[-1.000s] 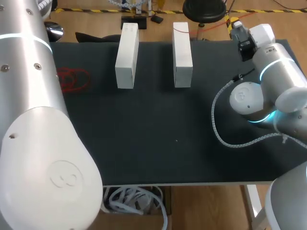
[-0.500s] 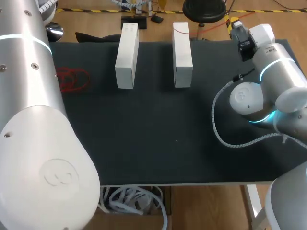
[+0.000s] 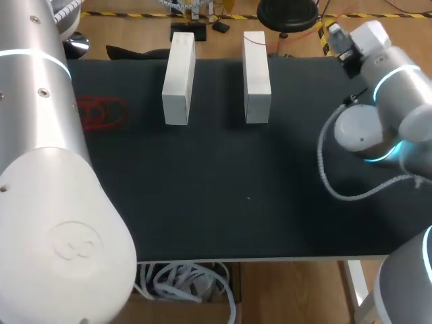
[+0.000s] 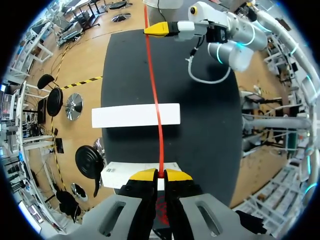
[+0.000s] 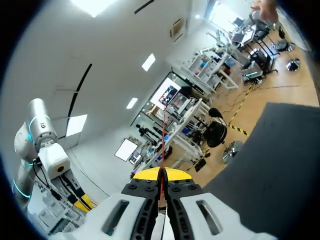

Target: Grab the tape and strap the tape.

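A thin red tape strand runs taut from my left gripper to my right gripper, passing over two white blocks. Both grippers are shut on the strand's ends. In the right wrist view the right gripper pinches the red strand, which leads away ahead of it. In the head view the right gripper sits past the table's far right edge. A red tangle of tape lies on the mat at the left. My left arm hides its own gripper there.
The two white blocks lie parallel at the back of the black mat. My left arm fills the near left. The right arm's grey cable loops over the mat's right side.
My right arm has shifted right and toward the far edge, taking its gripper with it. The left arm's near bulk has moved slightly. Both grippers stay shut.
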Robot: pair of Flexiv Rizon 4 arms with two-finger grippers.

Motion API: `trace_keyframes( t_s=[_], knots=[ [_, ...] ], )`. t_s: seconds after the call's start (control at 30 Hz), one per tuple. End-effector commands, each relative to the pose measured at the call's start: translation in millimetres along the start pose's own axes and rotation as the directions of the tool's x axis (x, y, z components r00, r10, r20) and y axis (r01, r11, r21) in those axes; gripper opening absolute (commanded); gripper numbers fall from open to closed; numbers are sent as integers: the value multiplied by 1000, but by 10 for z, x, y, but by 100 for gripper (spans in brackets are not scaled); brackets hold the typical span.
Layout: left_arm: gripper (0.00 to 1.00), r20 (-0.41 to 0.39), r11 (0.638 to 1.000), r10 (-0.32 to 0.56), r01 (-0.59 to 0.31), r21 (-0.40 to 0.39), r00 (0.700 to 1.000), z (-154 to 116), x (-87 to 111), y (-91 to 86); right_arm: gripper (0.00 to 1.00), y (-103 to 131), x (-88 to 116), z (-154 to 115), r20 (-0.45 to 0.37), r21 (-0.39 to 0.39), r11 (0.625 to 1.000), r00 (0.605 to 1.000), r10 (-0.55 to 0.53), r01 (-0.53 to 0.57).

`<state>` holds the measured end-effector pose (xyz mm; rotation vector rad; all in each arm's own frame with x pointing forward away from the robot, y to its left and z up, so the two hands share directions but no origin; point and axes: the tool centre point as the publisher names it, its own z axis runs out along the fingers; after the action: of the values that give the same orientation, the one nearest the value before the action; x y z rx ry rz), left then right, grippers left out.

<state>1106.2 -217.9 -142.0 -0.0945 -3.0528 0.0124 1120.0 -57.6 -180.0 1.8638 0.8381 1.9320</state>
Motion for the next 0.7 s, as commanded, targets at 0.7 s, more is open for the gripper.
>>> trace_keyframes(
  t_s=[0.7],
  knots=[
    [0,-3,1000,-1,1,-6,1000,-18,-7,-15,0,153,201,8,-150,394,334,419,-895,856]
  ],
)
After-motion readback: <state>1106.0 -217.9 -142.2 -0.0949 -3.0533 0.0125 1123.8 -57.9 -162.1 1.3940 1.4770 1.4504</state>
